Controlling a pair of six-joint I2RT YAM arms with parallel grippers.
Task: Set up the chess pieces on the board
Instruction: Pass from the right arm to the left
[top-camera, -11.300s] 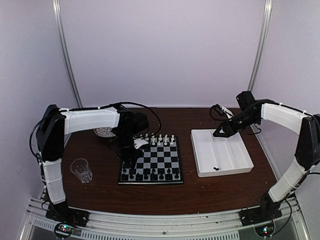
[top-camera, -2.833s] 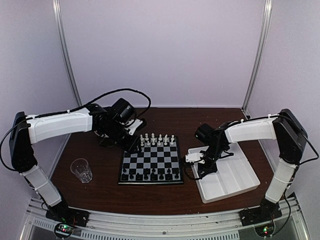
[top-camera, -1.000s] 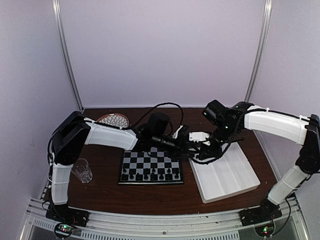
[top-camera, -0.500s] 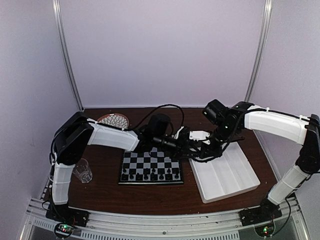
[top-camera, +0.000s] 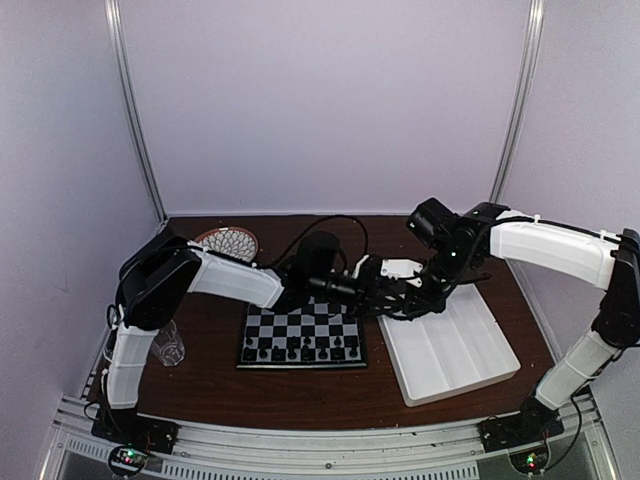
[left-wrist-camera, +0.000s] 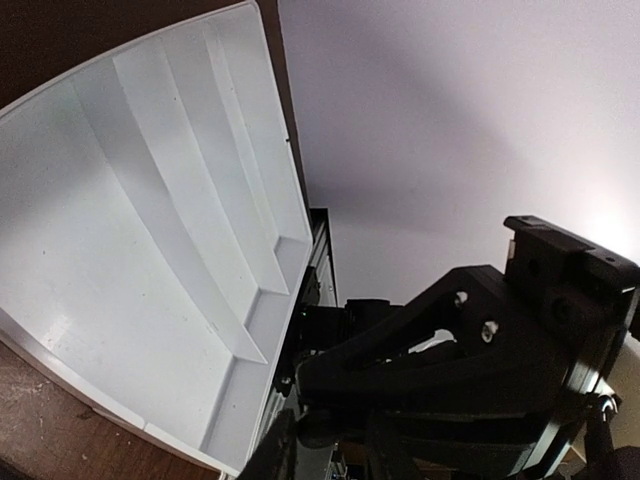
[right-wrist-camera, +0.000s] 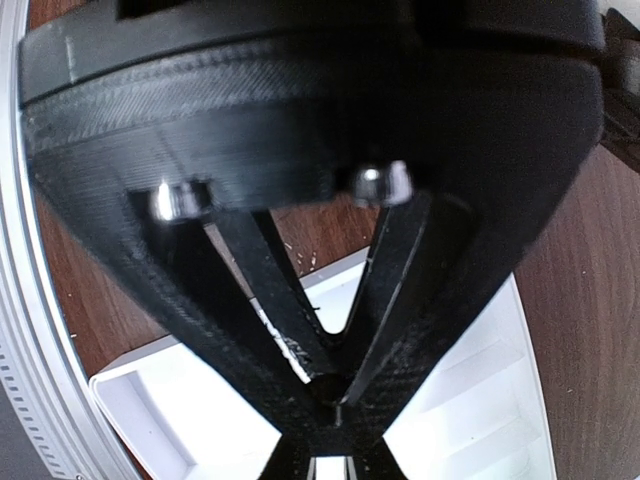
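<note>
Board (top-camera: 300, 325) sits mid-bench (top-camera: 215, 385). Black pieces (top-camera: 300, 350) line its near row. The far row is hidden behind the left arm, so can't tell what's there. White tray (top-camera: 455, 350) is just right of the board, angled, and its compartments look bare in the left wrist view. Left pincer (top-camera: 388, 297) reaches across the board's far edge to the tray's far-left corner; it's slightly apart. Right pincer (right-wrist-camera: 330, 395) is over that same corner, right by the left one, fingertips slightly apart, and no piece is visible between them. Plate (top-camera: 228, 240) is far left. Cup (top-camera: 168, 345) is left of the board, partly behind the left arm.
</note>
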